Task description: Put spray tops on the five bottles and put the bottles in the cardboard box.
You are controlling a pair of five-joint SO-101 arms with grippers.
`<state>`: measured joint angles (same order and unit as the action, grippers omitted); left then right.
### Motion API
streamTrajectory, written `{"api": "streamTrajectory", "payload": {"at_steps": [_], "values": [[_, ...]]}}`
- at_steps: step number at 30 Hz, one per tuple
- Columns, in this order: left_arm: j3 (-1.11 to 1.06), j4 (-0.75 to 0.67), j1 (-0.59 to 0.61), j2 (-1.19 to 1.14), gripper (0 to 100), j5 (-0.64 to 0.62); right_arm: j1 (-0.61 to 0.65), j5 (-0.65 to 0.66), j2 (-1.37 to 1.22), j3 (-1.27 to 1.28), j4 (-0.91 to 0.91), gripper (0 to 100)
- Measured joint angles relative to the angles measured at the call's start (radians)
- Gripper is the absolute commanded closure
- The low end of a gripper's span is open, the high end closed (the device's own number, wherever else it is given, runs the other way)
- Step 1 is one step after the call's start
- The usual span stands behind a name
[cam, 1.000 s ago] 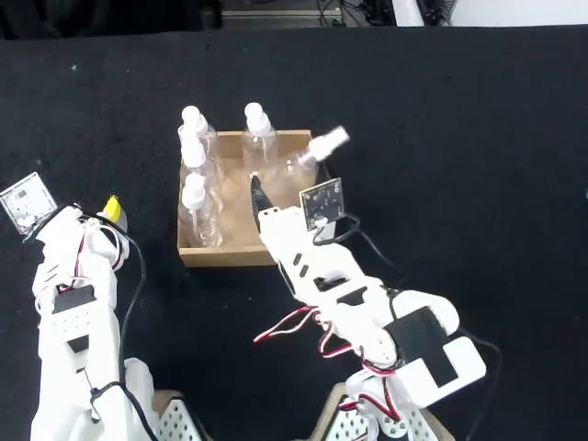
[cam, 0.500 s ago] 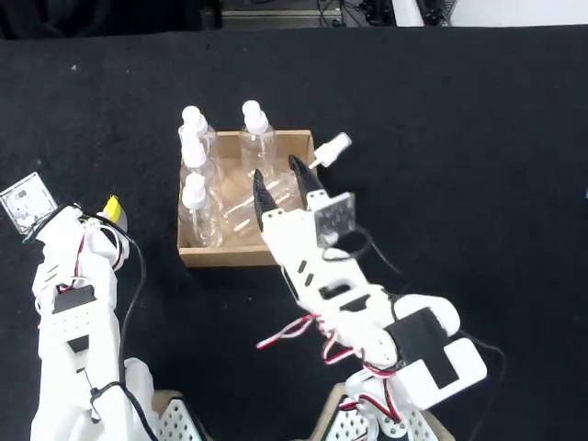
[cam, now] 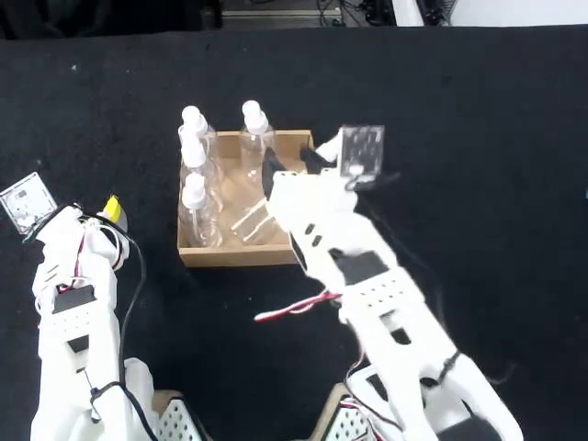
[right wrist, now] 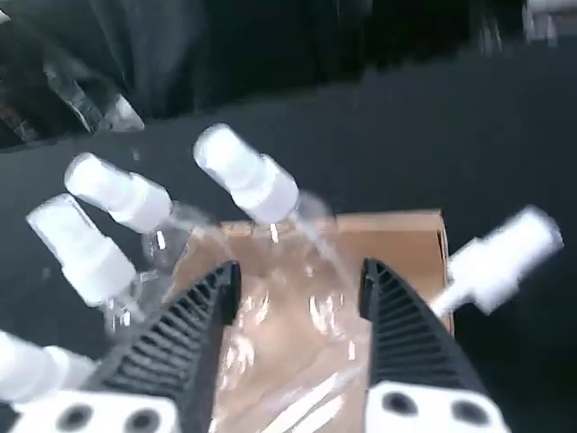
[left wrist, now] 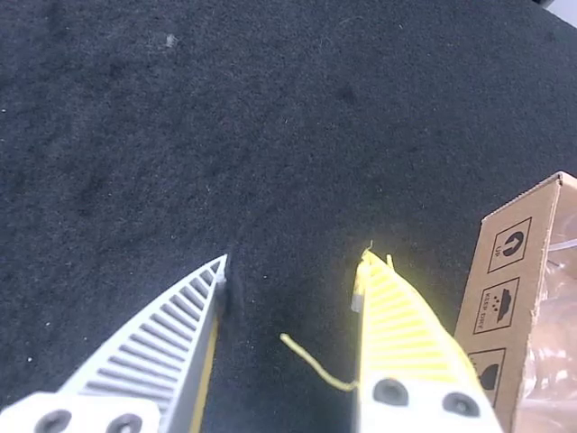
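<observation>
Looks like a robotics lab setup to me: counter (cam: 487,119) draped in black cloth, tangle of cables (cam: 360,10) at its edge, well beyond the right gripper (cam: 290,165).

Four bottles (cam: 195,195) stand in the cardboard box (cam: 230,254); the fifth bottle (right wrist: 500,257) perhaps leans across its wall.

Upright bottles (cam: 195,197) crowding cardboard box (cam: 230,254) left
</observation>
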<state>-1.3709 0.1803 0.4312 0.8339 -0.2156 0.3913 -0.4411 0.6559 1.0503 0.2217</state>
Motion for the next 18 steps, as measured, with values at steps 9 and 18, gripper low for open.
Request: {"api": "streamTrajectory", "payload": {"at_steps": [9, 18], "values": [[0.0, 0.0, 0.0, 0.0, 80, 0.0, 0.035, -0.206, -0.152, -0.301, 0.428, 76.7], [0.0, 0.0, 0.0, 0.0, 80, 0.0, 0.107, -0.364, -0.45, -0.454, 0.497, 64.2]]}}
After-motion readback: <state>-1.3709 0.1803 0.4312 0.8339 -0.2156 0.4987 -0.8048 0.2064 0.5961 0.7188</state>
